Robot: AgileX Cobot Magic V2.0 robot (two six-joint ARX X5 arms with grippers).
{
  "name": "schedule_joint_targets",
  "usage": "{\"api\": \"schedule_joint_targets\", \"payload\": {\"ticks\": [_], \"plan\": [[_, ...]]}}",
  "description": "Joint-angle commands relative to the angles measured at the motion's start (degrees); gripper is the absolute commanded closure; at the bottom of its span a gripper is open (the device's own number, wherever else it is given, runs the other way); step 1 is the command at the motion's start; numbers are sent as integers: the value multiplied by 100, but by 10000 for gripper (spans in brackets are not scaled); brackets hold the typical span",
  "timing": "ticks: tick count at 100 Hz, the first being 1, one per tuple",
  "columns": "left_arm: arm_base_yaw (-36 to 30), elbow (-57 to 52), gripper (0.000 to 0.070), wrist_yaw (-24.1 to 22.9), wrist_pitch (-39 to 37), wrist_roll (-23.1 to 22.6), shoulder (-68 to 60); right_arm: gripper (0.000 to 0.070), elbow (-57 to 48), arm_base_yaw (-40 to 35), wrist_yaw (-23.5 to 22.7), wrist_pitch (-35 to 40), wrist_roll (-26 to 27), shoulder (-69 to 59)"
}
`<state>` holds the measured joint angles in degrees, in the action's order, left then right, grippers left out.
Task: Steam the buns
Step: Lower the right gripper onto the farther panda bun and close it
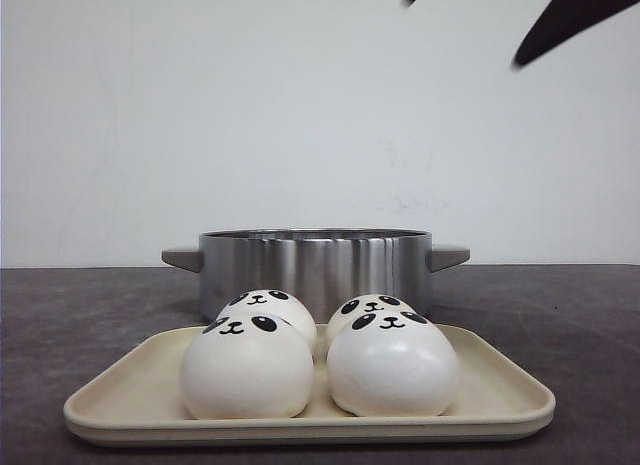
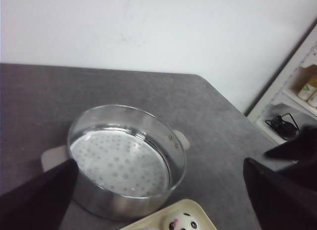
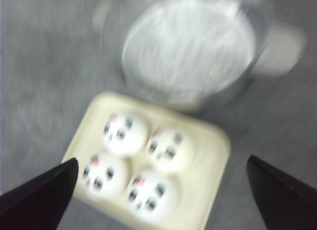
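**A:** Where are the buns?

**B:** All four smooth white dome-shaped buns with black panda faces (image 1: 247, 368) sit on a shallow cream rectangular tray (image 1: 500, 390) at the near edge of the dark grey surface (image 1: 80, 305). They are two by two and close together: one pair near, one pair just behind it, faces tilted upward.

**A:** And the steamer?

**B:** A round brushed-steel pot with two stubby grey handles (image 1: 315, 265) stands right behind the tray, on its far side, near the middle of the surface. The left wrist view shows a perforated steel plate (image 2: 116, 163) lying inside it, with nothing on it.

**A:** What about the arms?

**B:** The left gripper (image 2: 158, 200) is released, its two black fingers (image 2: 37, 200) spread wide, with the pot and the tray's far edge below and nothing between them. The right gripper (image 3: 161, 200) is released as well, black fingers (image 3: 39, 195) far apart, up above the tray and the buns and touching none. That view is blurred. In the front view only two dark finger tips (image 1: 570, 20) show at the top right, well above everything.

**A:** Anything else?

**B:** A white wall behind, and a white shelf unit (image 2: 297, 91) off the surface's right side.
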<state>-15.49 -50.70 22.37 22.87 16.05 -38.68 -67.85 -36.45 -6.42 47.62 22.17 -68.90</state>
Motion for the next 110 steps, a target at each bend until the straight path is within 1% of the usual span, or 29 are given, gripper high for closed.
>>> {"api": "schedule_joint_targets", "payload": {"ticks": [1, 8, 16, 30, 42, 50, 59, 75, 79, 83, 89, 101, 105, 107, 110], "plan": [[-92, -68, 0, -52, -24, -35, -24, 111, -131, -208, 24, 140, 466, -498], [-199, -68, 0, -111, -13, -37, -24, 150, -140, -343, -144, 149, 553, -916], [-317, -68, 0, -160, -13, -37, -24, 150, -140, -435, -173, 101, 577, -1370], [-452, -68, 0, -168, -13, -39, -26, 150, -140, -468, -127, -212, 573, -2100], [-520, -68, 0, -203, -15, -42, -26, 150, -140, -455, 50, -605, 573, -2581], [-542, -68, 0, -212, -13, -48, -26, 150, -140, -455, 50, -809, 573, -2852], [-577, -68, 0, -330, -13, -61, -26, 151, -140, -455, 76, -861, 573, -3121], [-608, -68, 0, -330, -13, -63, -26, 157, -140, -455, 188, -859, 570, -3475], [-621, -68, 0, -330, -13, -63, -26, 170, -140, -457, 240, -870, 570, -3523], [-629, -68, 0, -330, -13, -63, -26, 198, -140, -457, 271, -892, 573, -3556], [-632, -68, 0, -330, -11, -63, -26, 263, -140, -455, 363, -905, 573, -3558], [-634, -68, 0, -332, -11, -63, -26, 412, -140, -455, 411, -946, 566, -3558], [-634, -68, 0, -330, -11, -63, -26, 498, -140, -450, 413, -942, 551, -3558], [-634, -68, 0, -332, -13, -63, -26, 563, -140, -444, 415, -940, 529, -3558], [-634, -68, 0, -332, -13, -61, -26, 678, -140, -439, 433, -938, 481, -3558]]}}
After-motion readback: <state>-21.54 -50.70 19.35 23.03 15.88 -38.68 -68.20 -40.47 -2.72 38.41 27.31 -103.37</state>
